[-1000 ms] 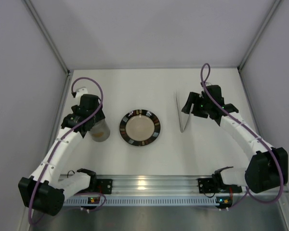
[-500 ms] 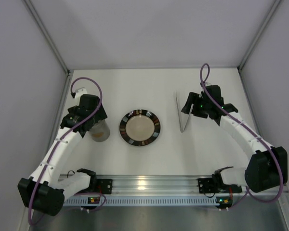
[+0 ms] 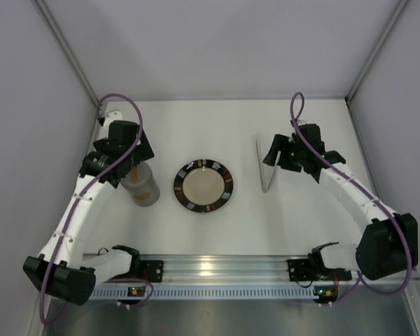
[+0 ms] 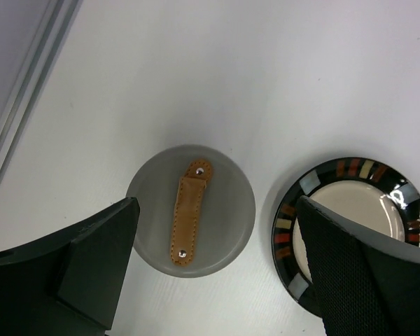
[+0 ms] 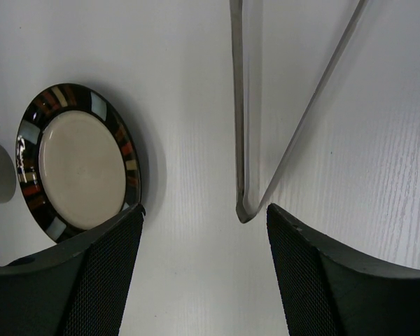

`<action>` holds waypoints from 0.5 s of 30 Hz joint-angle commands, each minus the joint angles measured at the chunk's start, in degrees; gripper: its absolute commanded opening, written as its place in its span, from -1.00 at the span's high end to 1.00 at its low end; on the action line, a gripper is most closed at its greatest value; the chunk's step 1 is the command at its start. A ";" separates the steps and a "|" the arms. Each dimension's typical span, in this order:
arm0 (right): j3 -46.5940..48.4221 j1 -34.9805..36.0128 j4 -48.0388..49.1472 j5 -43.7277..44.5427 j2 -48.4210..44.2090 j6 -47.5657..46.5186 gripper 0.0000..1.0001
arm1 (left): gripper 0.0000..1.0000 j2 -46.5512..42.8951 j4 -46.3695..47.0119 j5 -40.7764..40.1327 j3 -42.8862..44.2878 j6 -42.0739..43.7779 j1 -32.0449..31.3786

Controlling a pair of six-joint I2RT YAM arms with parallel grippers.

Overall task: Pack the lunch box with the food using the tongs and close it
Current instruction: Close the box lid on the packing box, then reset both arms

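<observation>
1. Release is the change. The left gripper (image 4: 215,210) now has its jaws spread wide, one on each side of the lunch box (image 3: 143,187) and clear of it. A second ago they were closer together and sat low over its top.
2. Lift goes with it. The left arm (image 3: 77,217) is now higher and further toward the upper left of the overhead view. The lunch box shows from under it, standing on the tabletop (image 3: 196,126) at centre left, just left of the plate (image 3: 178,186).
3. Lid (image 4: 220,189) lies flat on the lunch box and covers the opening all round in the left wrist view. Its orange-brown handle (image 4: 187,220) faces up with nothing touching it.
4. Food is nowhere in view and the plate shows only its bare beige centre. My guess is that the pieces are inside the box, but that cannot be checked from here.
5. Tongs (image 5: 237,112) lie on the tabletop at centre right of the overhead view, where they were a second ago. The right gripper (image 5: 204,213) hovers over their joined end with its jaws partly apart, gripping nothing, and it has not shifted.
6. Closing looks done, so the task seems finished or nearly so. The left arm only needs to draw clear. Whether the lid is pressed fully home cannot be told.
</observation>
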 commanded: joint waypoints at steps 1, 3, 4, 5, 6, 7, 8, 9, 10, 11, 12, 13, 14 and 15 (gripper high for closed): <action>3.27 0.93 2.53 0.45 -1.00 -0.82 -0.41 | -0.98 1.58 0.76 0.75 4.81 2.51 0.13; 3.45 0.93 2.36 0.54 -1.18 -0.73 -0.41 | -0.98 3.07 1.55 2.67 7.01 3.47 0.13; 3.71 0.93 2.36 0.45 -1.35 -0.73 -0.41 | -0.98 3.51 2.16 3.81 7.63 3.91 0.13; 3.89 0.93 2.36 0.63 -1.62 -0.73 -0.41 | -0.98 4.74 3.30 5.13 8.77 4.27 0.13; 4.15 1.02 2.36 0.63 -1.71 -0.64 -0.42 | -0.98 5.27 4.00 8.45 9.39 5.23 0.13; 4.67 0.93 2.18 0.80 -1.97 -0.64 -0.43 | -0.97 5.88 4.88 10.40 9.92 5.76 0.21; 4.85 0.93 2.09 0.80 -2.49 -0.73 -0.43 | -0.98 7.02 6.72 12.24 10.96 6.20 0.13; 5.12 0.93 2.01 0.89 -2.76 -0.64 -0.44 | -0.97 7.64 7.69 16.87 11.41 7.16 0.13; 5.38 0.93 2.01 1.07 -3.11 -0.64 -0.45 | -0.98 8.26 8.57 19.53 12.63 7.52 0.13; 5.47 0.93 2.09 0.98 -3.81 -0.64 -0.46 | -0.98 9.57 9.28 22.43 13.43 7.87 0.13; 5.56 0.93 2.18 1.07 -4.25 -0.64 -0.47 | -0.98 10.28 10.76 29.16 14.13 8.48 0.13; 5.56 0.93 2.53 1.07 -5.04 -0.73 -0.49 | -0.98 10.98 11.30 31.92 15.44 8.49 0.04; 5.56 0.93 3.06 1.33 -5.31 -0.64 -0.50 | -0.97 12.29 11.83 34.30 15.98 8.32 0.04; 5.65 0.93 3.32 1.59 -5.66 -0.81 -0.51 | -0.98 12.83 13.31 36.67 16.25 7.70 0.04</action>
